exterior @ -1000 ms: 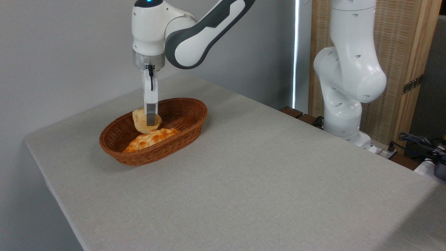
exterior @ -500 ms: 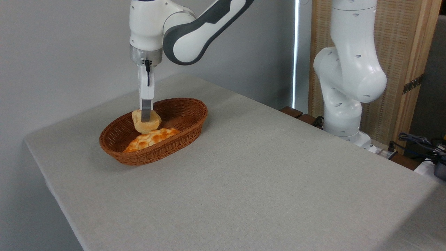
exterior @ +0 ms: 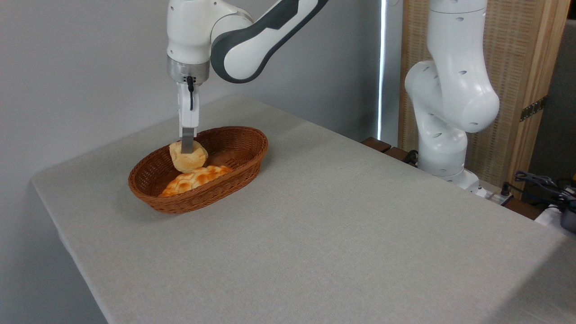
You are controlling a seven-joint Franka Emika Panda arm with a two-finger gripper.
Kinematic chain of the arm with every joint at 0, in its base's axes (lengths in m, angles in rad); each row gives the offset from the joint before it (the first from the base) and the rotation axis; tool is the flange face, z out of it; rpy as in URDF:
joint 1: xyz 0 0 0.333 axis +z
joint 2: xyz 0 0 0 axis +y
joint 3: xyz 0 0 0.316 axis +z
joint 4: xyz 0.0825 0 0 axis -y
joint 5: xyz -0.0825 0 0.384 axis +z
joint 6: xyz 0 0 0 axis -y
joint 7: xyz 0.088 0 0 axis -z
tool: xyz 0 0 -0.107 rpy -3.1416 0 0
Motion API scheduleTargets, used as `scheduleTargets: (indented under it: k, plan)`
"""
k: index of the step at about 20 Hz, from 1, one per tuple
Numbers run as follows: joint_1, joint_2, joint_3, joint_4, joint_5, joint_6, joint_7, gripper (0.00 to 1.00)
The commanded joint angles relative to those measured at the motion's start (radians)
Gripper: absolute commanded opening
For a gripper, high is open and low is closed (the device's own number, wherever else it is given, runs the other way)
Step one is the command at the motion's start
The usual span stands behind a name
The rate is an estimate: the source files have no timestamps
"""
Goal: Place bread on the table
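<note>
My pincer pinches the bun from above, so I can carry it out of the basket, over the loaf, to the table.

brown wicker basket holding an orange-brown bumpy loaf.

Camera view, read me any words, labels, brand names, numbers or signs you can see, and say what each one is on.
None: no readable text shows in this view.
Robot arm: plain white and dark grey, no visible logo or lettering.
Bread, held between the fingers: no label.
Wicker basket, orange-brown loaf and table: no markings.
Gear at the right edge: too small to show any print.
</note>
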Motion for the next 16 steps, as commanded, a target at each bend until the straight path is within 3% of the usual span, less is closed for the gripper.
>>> scheduleTargets:
  k: [1, 5, 7, 12, 16]
  plan:
    - [0.008, -0.033, 0.026, 0.034, -0.022, -0.063, 0.0, 0.11]
    - [0.049, -0.039, 0.084, 0.143, -0.087, -0.275, 0.0, 0.1]
    - [0.051, -0.049, 0.152, 0.181, -0.134, -0.337, 0.0, 0.1]
    - [0.051, -0.063, 0.356, 0.209, -0.162, -0.372, 0.012, 0.1]
    - [0.051, -0.051, 0.44, 0.206, -0.205, -0.371, 0.017, 0.11]
